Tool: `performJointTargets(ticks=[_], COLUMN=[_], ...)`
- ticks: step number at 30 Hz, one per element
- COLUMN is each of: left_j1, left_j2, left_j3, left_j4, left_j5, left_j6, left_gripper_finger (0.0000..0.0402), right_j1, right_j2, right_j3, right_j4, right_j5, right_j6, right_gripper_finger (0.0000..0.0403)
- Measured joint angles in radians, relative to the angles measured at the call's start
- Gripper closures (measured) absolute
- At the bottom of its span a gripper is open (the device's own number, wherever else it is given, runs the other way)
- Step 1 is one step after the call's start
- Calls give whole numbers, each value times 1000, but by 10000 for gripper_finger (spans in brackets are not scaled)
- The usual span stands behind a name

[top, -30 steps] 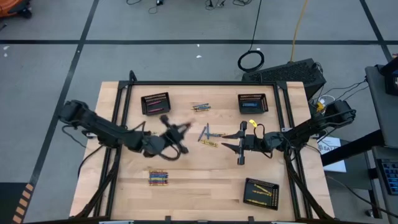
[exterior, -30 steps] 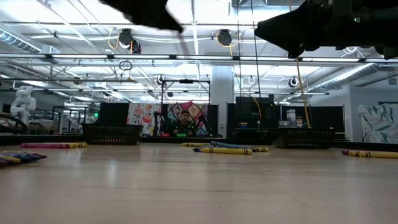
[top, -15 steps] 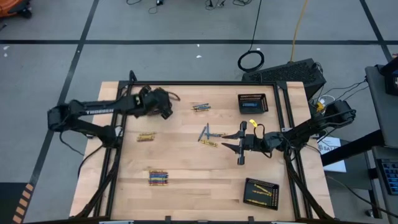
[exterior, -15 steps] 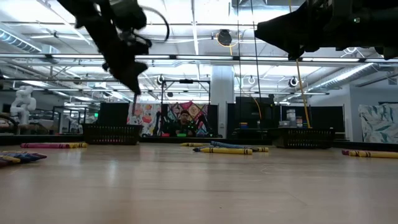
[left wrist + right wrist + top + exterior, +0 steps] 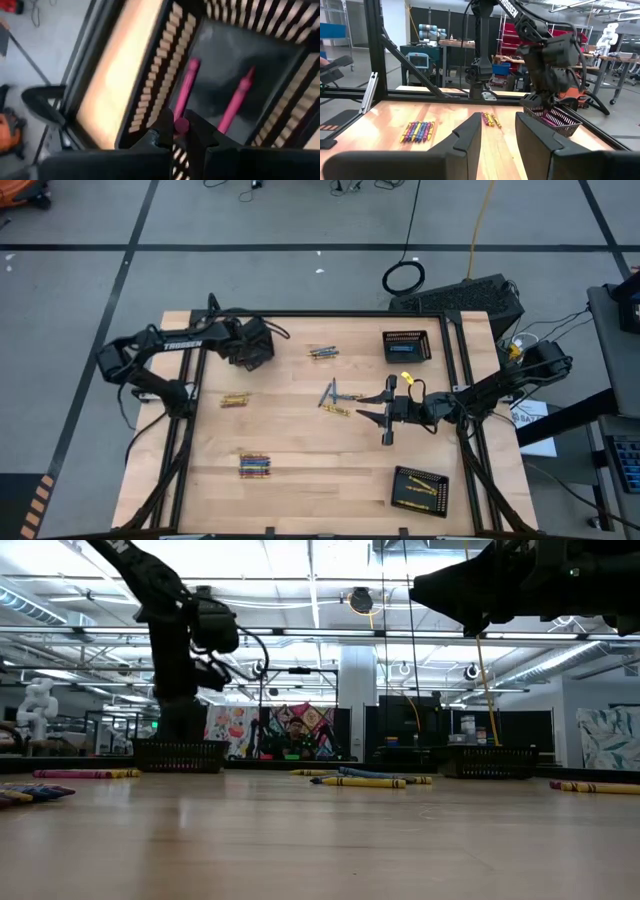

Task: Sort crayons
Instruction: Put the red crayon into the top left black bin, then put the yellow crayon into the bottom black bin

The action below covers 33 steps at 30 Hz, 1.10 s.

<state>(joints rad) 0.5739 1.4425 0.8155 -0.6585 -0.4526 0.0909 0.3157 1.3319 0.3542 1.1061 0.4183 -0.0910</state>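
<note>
**L pincer grips pink crayon over far-left basket**

L pincer [image 5: 181, 131] is nearly closed, pinching a pink crayon [image 5: 184, 90] w/ its tip down inside the black mesh basket [image 5: 250, 346] at the desk's [image 5: 320, 470] far left; 2 other pink crayons lie in there. R pincer [image 5: 388, 412] hangs mid-desk, fingers apart, holding nothing, near loose blue/yellow crayons [image 5: 333, 398].

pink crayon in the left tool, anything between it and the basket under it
Nothing visible. The left tool is shut on a pink crayon directly over the open basket. Only two other pink crayons lie on the basket floor.
</note>
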Motion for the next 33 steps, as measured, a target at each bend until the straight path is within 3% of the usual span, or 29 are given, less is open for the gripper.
performJointTargets(ticks=[5, 9, 15, 21, 28, 33], left_j1=[0, 0, -13, -67, -254, -444], left_j2=[19, 20, 16, -25, -153, -187], left_j3=[4, 21, 155, 273, 231, 76], left_j4=[-10, -53, -232, -285, -95, 345], left_j5=[-4, -5, -10, -13, -22, -22], left_j6=[3, 1, -32, -123, -216, -187], left_gripper_finger=[376, 336, 269, 247, 246, 246], right_j1=[0, 0, -1, 0, 0, 0], right_j2=[0, 0, 0, 0, 0, 0], right_j3=[0, 0, 0, 0, -1, -1], right_j4=[0, -1, -4, -9, -74, -124], right_j5=[0, 0, 0, 0, 0, 0], right_j6=[0, 0, 0, 1, 46, 75], right_gripper_finger=[298, 298, 298, 298, 298, 298])
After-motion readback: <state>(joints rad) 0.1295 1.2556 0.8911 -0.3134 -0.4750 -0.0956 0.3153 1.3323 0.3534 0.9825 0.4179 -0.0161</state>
